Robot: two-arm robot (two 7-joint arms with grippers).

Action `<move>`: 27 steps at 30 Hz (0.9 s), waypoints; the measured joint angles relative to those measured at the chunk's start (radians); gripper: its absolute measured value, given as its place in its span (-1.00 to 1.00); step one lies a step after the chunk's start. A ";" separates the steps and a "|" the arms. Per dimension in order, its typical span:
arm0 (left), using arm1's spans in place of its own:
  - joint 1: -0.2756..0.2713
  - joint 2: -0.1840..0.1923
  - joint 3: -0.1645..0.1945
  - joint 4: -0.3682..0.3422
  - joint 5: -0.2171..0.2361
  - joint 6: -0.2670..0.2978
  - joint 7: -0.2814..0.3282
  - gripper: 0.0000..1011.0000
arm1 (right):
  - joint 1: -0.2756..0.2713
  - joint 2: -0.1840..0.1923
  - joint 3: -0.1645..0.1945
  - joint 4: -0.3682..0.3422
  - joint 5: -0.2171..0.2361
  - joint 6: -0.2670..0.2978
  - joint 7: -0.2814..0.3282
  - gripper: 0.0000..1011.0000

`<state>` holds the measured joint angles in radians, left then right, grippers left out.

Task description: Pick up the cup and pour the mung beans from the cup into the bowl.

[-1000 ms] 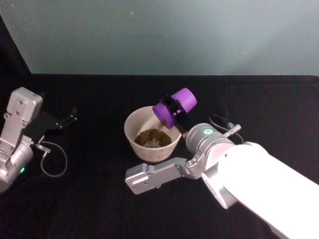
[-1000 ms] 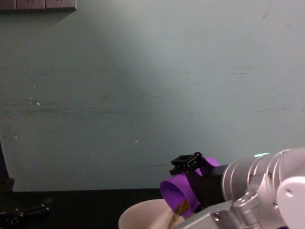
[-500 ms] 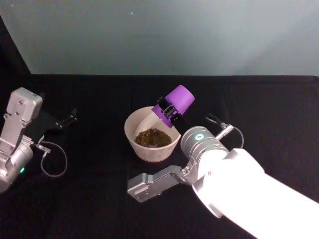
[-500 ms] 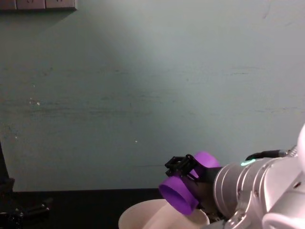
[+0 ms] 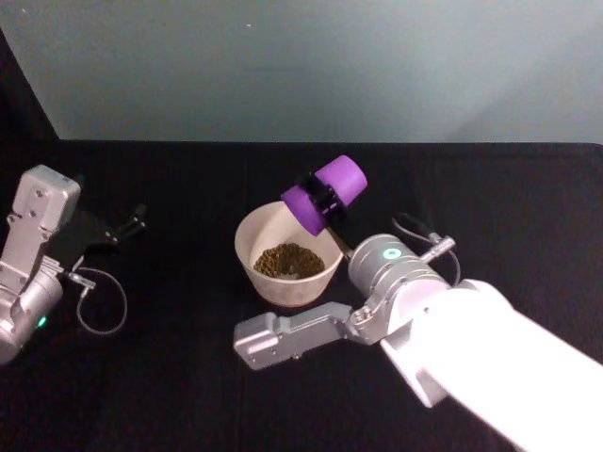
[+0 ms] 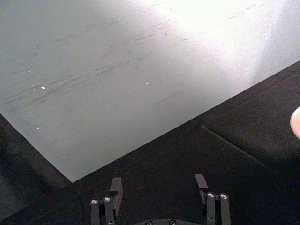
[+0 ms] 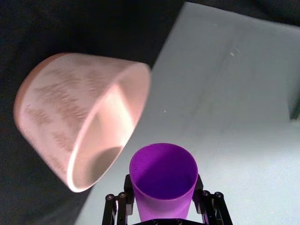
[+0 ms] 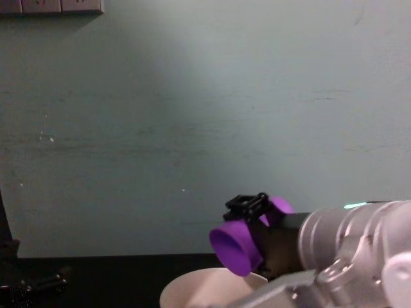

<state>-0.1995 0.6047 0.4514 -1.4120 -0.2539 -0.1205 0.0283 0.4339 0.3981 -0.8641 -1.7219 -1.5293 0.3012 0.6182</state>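
Observation:
My right gripper [image 5: 320,200] is shut on the purple cup [image 5: 323,193], holding it tilted on its side above the far right rim of the whitish bowl [image 5: 251,233]. The cup's mouth faces down and left toward the bowl. A brownish pile of mung beans [image 5: 288,260] lies in the bowl's bottom. In the right wrist view the cup [image 7: 163,180] looks empty inside, with the bowl [image 7: 56,103] beyond it. The chest view has the cup [image 8: 241,240] over the bowl's rim [image 8: 192,286]. My left gripper [image 5: 127,226] rests open at the table's left, fingers [image 6: 207,199] apart.
A black cloth covers the table [image 5: 188,377]. A pale wall [image 5: 311,66] stands behind it. My right arm's forearm [image 5: 292,331] stretches across the table in front of the bowl. A thin cable loop [image 5: 99,306] hangs by the left arm.
The stream of mung beans from the cup has stopped. The cup has risen slightly and moved left over the bowl. The left arm has stayed put.

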 joint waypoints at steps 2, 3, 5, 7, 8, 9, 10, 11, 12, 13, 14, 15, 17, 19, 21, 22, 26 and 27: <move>0.000 0.000 0.000 0.000 0.000 0.000 0.000 0.98 | -0.029 -0.001 0.043 -0.011 0.072 0.011 -0.052 0.44; 0.000 0.000 0.000 0.000 0.000 0.000 0.000 0.98 | -0.040 -0.001 0.060 -0.015 0.096 0.015 -0.071 0.44; 0.000 0.000 0.000 0.000 0.000 0.000 0.000 0.98 | -0.076 -0.003 0.113 -0.025 0.174 0.023 -0.126 0.44; 0.000 0.000 0.000 0.000 0.000 0.000 0.000 0.98 | -0.102 -0.006 0.156 -0.031 0.237 0.023 -0.168 0.44; 0.000 0.000 0.000 0.000 0.000 0.000 0.000 0.98 | -0.127 -0.011 0.196 -0.034 0.296 0.020 -0.205 0.44; 0.000 0.000 0.000 0.000 0.000 0.000 0.000 0.98 | -0.140 -0.014 0.219 -0.035 0.330 0.016 -0.226 0.44; 0.000 0.000 0.000 0.000 0.000 0.000 0.000 0.98 | -0.167 -0.022 0.268 -0.036 0.416 -0.002 -0.265 0.44; 0.000 0.000 0.000 0.000 0.000 0.000 0.000 0.98 | -0.180 -0.027 0.296 -0.036 0.460 -0.015 -0.280 0.44; 0.000 0.000 0.000 0.000 0.000 0.000 0.000 0.98 | -0.191 -0.032 0.320 -0.035 0.508 -0.030 -0.294 0.44; 0.000 0.000 0.000 0.000 0.000 0.000 0.000 0.98 | -0.215 -0.043 0.370 -0.031 0.596 -0.059 -0.318 0.44; 0.000 0.000 0.000 0.000 0.000 0.000 0.000 0.98 | -0.225 -0.049 0.395 -0.027 0.639 -0.073 -0.327 0.44; 0.000 0.000 0.000 0.000 0.000 0.000 0.000 0.98 | -0.236 -0.056 0.420 -0.023 0.684 -0.090 -0.336 0.44; 0.000 0.000 0.000 0.000 0.000 0.000 0.000 0.98 | -0.263 -0.074 0.484 -0.006 0.809 -0.132 -0.353 0.44; 0.000 0.000 0.000 0.000 0.000 0.000 0.000 0.98 | -0.276 -0.084 0.519 0.006 0.884 -0.157 -0.355 0.44; 0.000 0.000 0.000 0.000 0.000 0.000 0.000 0.98 | -0.291 -0.099 0.563 0.024 0.981 -0.186 -0.354 0.44; 0.000 0.000 0.000 0.000 0.000 0.000 0.000 0.98 | -0.300 -0.109 0.589 0.040 1.046 -0.203 -0.349 0.44; 0.000 0.000 0.000 0.000 0.000 0.000 0.000 0.98 | -0.315 -0.133 0.644 0.079 1.185 -0.233 -0.324 0.44; 0.000 0.000 0.000 0.000 0.000 0.000 0.000 0.98 | -0.316 -0.138 0.654 0.087 1.213 -0.239 -0.316 0.44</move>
<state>-0.1995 0.6047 0.4514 -1.4120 -0.2539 -0.1205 0.0283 0.1175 0.2601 -0.2100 -1.6347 -0.3161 0.0626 0.3018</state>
